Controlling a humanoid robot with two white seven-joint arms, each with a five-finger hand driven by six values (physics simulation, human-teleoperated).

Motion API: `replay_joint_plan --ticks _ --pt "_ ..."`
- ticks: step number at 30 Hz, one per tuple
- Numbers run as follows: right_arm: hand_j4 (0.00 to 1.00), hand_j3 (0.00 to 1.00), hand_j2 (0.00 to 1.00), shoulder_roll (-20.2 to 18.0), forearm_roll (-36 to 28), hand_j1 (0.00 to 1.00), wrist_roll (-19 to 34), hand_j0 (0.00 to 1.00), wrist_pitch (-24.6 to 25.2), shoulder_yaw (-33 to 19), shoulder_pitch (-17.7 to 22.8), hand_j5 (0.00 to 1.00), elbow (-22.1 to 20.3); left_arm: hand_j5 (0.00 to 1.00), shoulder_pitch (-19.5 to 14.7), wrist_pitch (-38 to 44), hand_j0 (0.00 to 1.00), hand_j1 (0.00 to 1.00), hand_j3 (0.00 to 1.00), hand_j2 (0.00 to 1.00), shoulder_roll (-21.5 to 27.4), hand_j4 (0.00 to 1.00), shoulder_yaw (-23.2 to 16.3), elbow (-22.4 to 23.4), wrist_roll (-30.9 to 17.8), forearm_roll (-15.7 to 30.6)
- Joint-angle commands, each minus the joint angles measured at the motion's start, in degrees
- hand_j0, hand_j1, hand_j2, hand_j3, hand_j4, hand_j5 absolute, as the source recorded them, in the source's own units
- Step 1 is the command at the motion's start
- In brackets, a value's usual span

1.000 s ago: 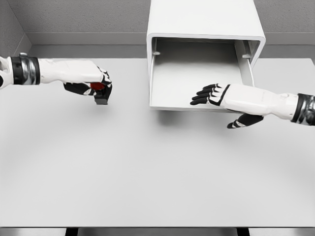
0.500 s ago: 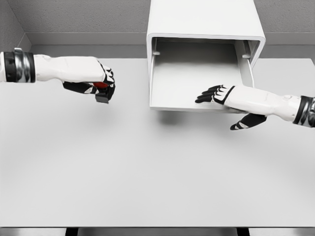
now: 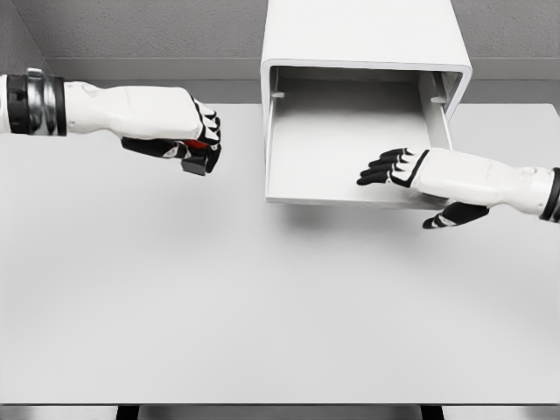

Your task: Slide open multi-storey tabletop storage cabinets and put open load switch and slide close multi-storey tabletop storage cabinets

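Fingers of the left hand (image 3: 188,140) curl around the dark, red-marked load switch (image 3: 196,159), held above the table (image 3: 262,306) left of the open drawer (image 3: 350,144). Right hand (image 3: 411,171) reaches over the drawer's front right corner, fingers extended, empty.

A white cabinet (image 3: 363,35) stands at the far edge of a pale grey table (image 3: 262,306), with its drawer (image 3: 346,140) slid out toward the camera. The left hand (image 3: 197,140) is above the table just left of the drawer, its fingers curled around a small dark switch (image 3: 194,162) with a red part. The right hand (image 3: 416,171) reaches in from the right, its black fingers (image 3: 381,171) stretched out flat over the drawer's front right part, thumb hanging below the front edge.
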Motion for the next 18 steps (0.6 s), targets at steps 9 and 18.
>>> replay_joint_plan --ticks 9,18 --pt "1.0 1.0 1.0 -2.1 0.1 1.0 1.2 1.0 -0.6 -1.6 0.3 1.0 -1.0 0.38 -2.7 0.1 0.38 0.38 0.38 0.38 0.0 0.38 0.1 -2.5 0.1 2.3" --pt "1.0 1.0 1.0 -1.7 0.1 1.0 4.6 1.0 -0.6 -1.5 -0.1 1.0 -0.9 0.37 -5.5 0.1 0.37 0.37 0.37 0.37 -0.5 0.37 0.1 -2.9 0.2 4.1"
